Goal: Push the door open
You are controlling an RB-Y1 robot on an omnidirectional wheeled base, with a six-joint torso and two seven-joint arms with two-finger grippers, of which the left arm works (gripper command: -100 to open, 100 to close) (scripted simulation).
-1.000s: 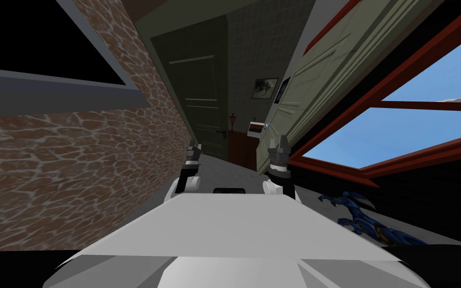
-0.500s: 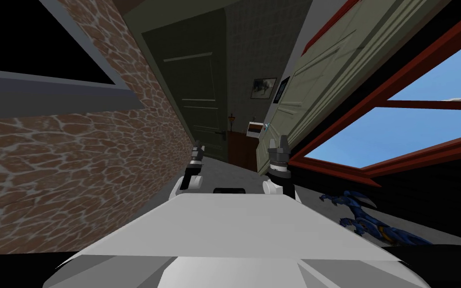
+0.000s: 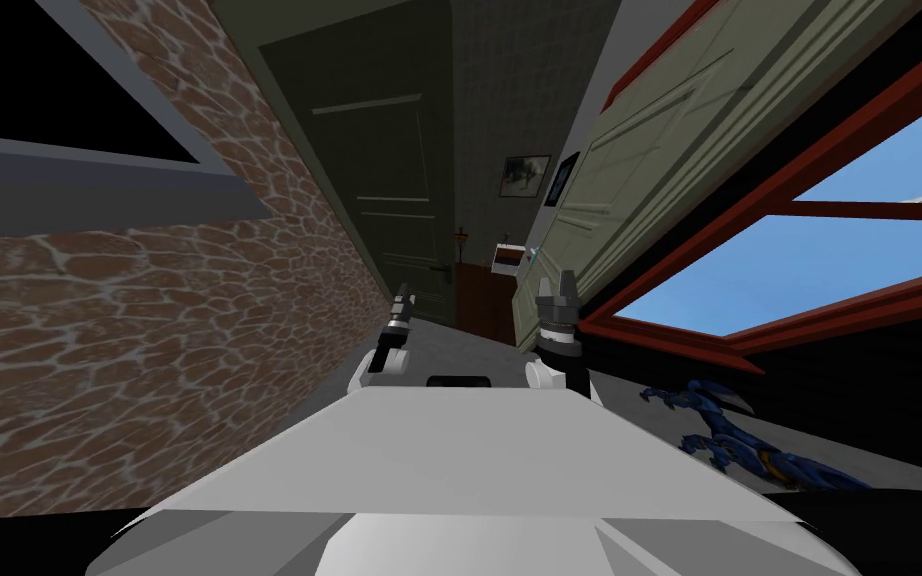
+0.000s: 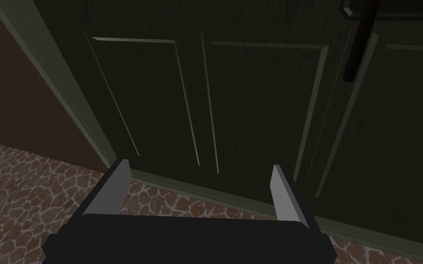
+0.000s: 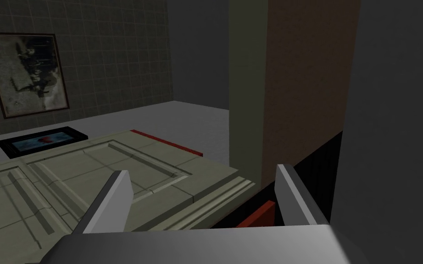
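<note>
Left wrist view: left gripper (image 4: 199,166), wide open and empty, faces the dark door (image 4: 252,114); pushing too near its handle (image 4: 359,46) could snag.

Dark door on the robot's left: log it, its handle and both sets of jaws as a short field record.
door: dark door, panelled, sitting in its frame beside the brick-patterned wall
handle: dark lever, untouched
left jaws: open, aimed at the door's panels beside the handle, short of the door
right jaws: open, facing a pale green door
push: not yet begun
</note>
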